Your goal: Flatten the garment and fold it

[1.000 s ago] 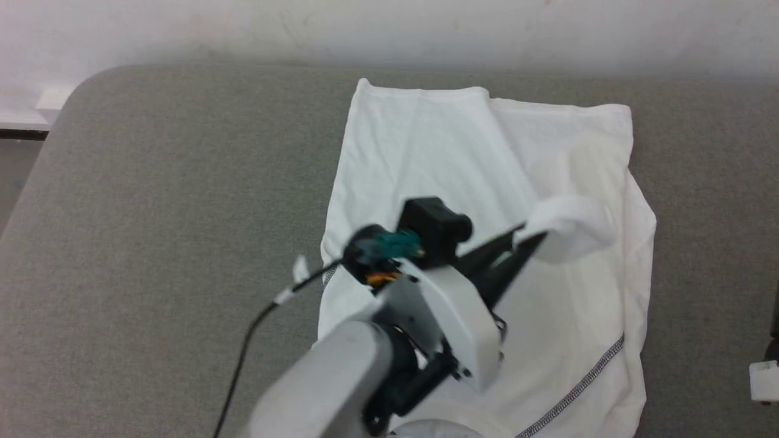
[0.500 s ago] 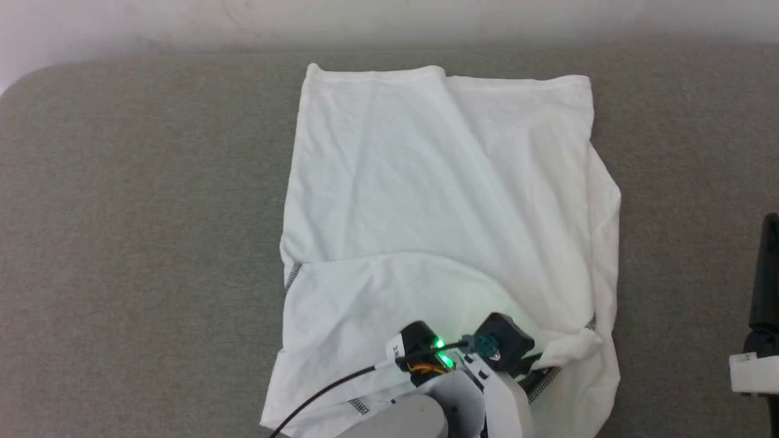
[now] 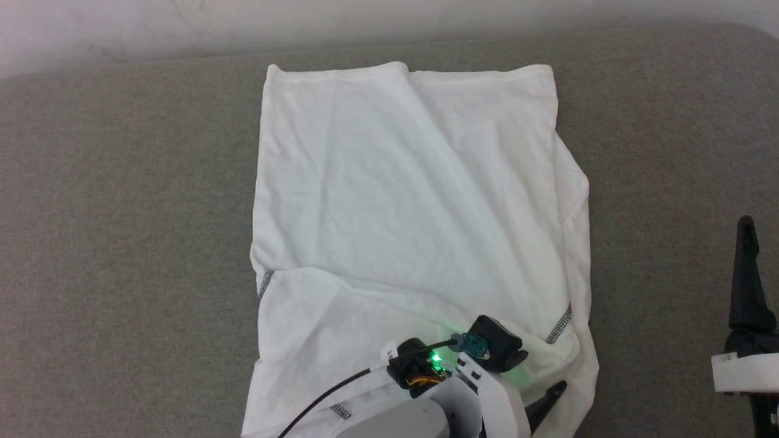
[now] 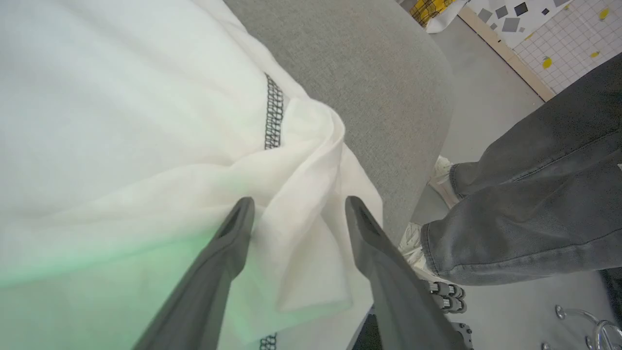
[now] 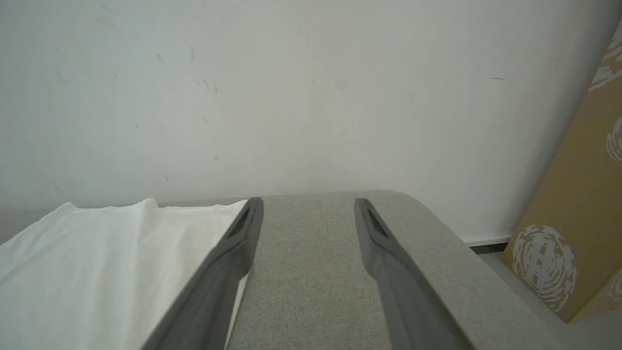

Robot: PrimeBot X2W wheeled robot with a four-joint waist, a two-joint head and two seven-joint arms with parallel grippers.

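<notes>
The garment [image 3: 401,201] lies partly folded on the grey padded surface [image 3: 122,213], running from near its far edge to its near edge. My left gripper [image 4: 299,201] is over the shirt's near right corner, fingers spread, with a loose fold between them, unpinched. My right gripper [image 5: 307,201] hovers wide open and empty above bare padding, right of the garment.

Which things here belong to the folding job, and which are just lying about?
Job: white thin-fabric T-shirt with dark zigzag stitching; grey fabric-covered table under it; left gripper, open; right gripper, open.
Bystanders: person's legs in grey jeans; brown cardboard box with white prints.
</notes>
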